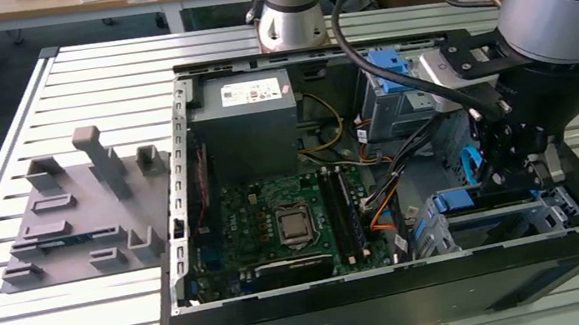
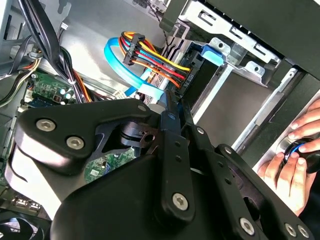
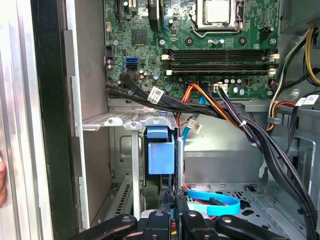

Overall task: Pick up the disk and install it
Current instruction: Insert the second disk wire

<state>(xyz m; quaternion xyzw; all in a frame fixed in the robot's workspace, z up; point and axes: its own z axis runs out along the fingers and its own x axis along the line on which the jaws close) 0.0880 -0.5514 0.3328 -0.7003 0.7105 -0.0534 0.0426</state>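
Exterior view first: my arm's down inside the open black steel PC case, gripper at about 3 o'clock from the green motherboard, right over the metal drive cage. Grey boxy power supply sits at 12.

Second wrist view: red, yellow and orange wires plus a flat blue cable crowd the bay; someone's hand rests outside the case.

First wrist view: the disk, blue rail showing, stands on edge in the cage. My fingers look nearly closed against its end, but can't tell if I'm gripping.
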